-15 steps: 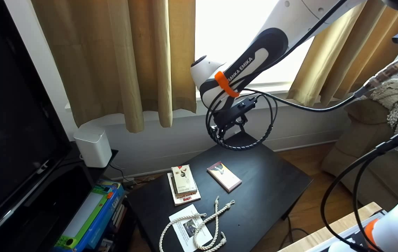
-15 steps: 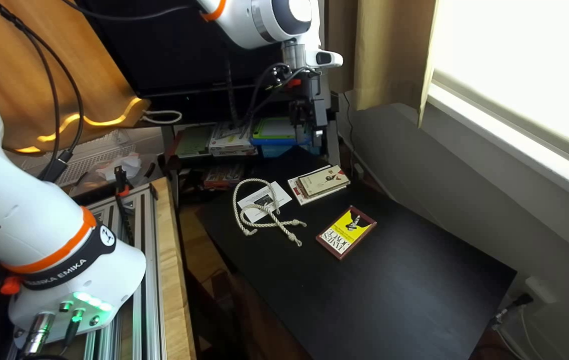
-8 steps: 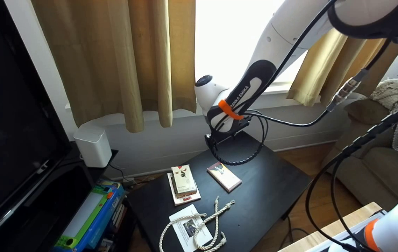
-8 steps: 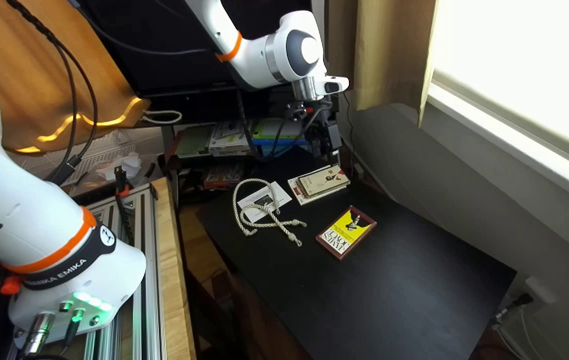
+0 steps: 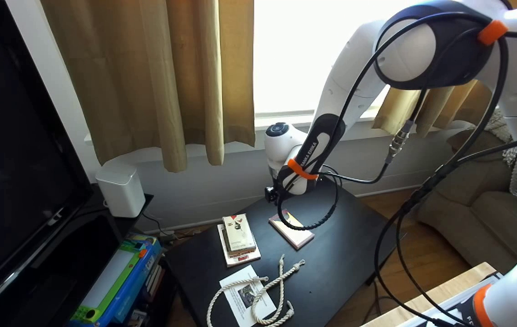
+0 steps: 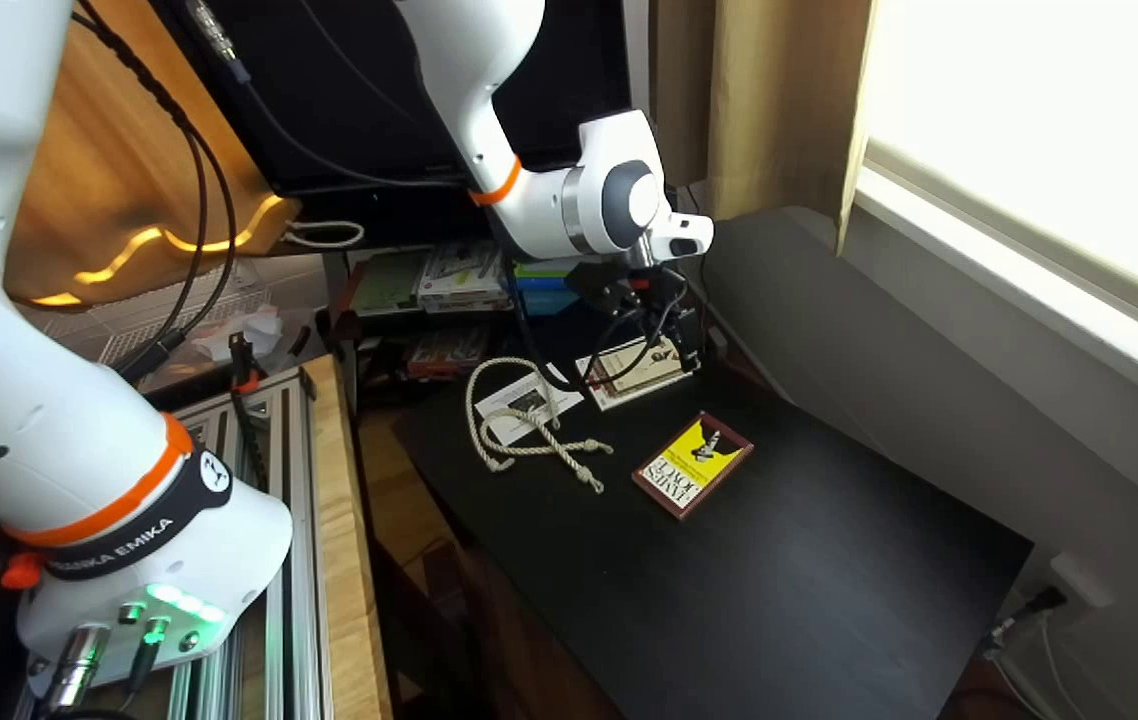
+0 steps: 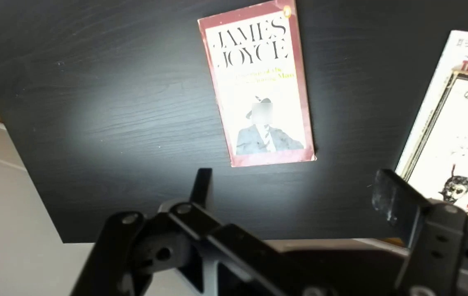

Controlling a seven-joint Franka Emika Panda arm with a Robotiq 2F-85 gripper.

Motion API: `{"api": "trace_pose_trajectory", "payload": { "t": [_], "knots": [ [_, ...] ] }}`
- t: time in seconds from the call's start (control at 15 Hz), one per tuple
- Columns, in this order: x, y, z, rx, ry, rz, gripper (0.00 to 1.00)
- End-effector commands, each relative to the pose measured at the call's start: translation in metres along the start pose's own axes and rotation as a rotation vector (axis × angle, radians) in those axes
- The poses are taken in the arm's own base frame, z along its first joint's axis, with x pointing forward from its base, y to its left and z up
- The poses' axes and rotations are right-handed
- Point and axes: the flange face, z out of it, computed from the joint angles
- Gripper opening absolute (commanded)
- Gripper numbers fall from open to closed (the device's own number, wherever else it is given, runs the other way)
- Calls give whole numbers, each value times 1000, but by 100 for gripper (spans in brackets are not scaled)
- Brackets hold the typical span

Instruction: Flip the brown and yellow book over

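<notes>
The brown and yellow book (image 6: 681, 482) lies flat on the black table, its cover with large lettering and a man's figure facing up. A cable loop of the arm crosses in front of the book (image 5: 299, 238) in an exterior view. In the wrist view the whole length of the book (image 7: 258, 88) shows, its lower edge just beyond the fingertips. My gripper (image 7: 293, 183) is open above the table, the jaws wide apart with only bare tabletop seen between them. Neither finger touches the book. In both exterior views the fingertips are largely hidden by the wrist and its cables.
A stack of books (image 5: 240, 236), a cream one on top, sits beside the brown and yellow book. Its edge (image 7: 427, 107) shows near the right finger. A white rope (image 6: 549, 440) lies across a printed sheet (image 5: 242, 295). The black table (image 6: 789, 600) meets the wall under the window.
The arm has come down steadily toward the table, bringing the gripper lower and nearer the books. The book, the stack and the rope have stayed in place.
</notes>
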Motion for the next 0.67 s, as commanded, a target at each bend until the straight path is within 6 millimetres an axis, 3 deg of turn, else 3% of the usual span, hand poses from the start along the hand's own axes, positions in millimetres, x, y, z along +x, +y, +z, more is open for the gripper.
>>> {"api": "trace_pose_trajectory", "payload": {
  "t": [0.0,0.27,0.6],
  "knots": [
    [1,-1,3,0,-1,-1,100],
    [5,-1,3,1,5,-1,100],
    [6,-5,30,-20,-54,44,100]
  ]
}}
